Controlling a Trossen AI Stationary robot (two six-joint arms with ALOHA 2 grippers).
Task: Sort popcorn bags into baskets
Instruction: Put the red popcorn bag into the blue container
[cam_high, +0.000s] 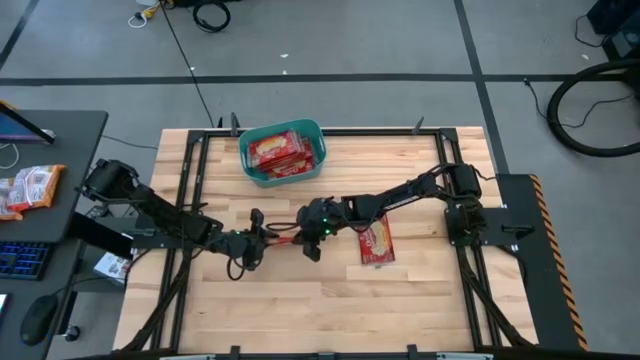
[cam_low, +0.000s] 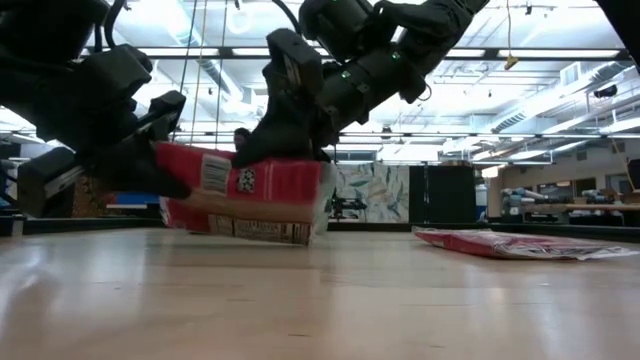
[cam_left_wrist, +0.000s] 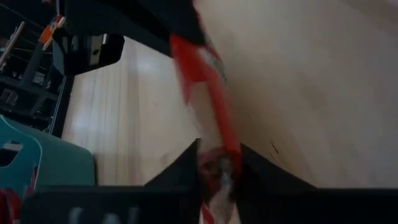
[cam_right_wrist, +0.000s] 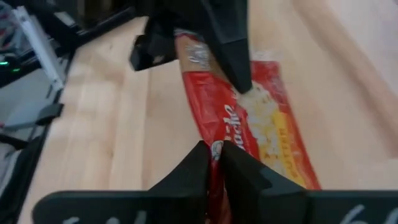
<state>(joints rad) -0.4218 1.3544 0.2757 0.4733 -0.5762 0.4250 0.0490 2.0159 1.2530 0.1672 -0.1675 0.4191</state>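
Note:
One red popcorn bag (cam_low: 250, 190) is stretched between my two grippers over the middle of the table, showing only as a red sliver (cam_high: 287, 238) from above. My left gripper (cam_left_wrist: 219, 167) is shut on its left end and my right gripper (cam_right_wrist: 214, 160) on its right end. In the low view the bag stands on edge; whether its lower edge touches the wood, I cannot tell. A second bag (cam_high: 378, 241) lies flat on the table to the right. The teal basket (cam_high: 315, 130) sits near the far edge with red bags (cam_high: 281, 152) inside. My left gripper pinches the bag's left end (cam_left_wrist: 214, 140) between its two fingers, slanting down from the table's left, fingers along the bag. The bag runs straight away from the fingers. My right gripper pinches the opposite end (cam_right_wrist: 217, 134) between its fingertips, slanting down from the right. The bag's printed face shows beyond them, reaching to the left gripper (cam_right_wrist: 233, 59).
A dark side desk (cam_high: 80, 130) left of the table carries orange-and-white snack packets (cam_high: 30, 188), a keyboard and a mouse. Black frame rails (cam_high: 190, 160) run along the table's edges. Bare wood (cam_high: 320, 305) fills the near half of the table.

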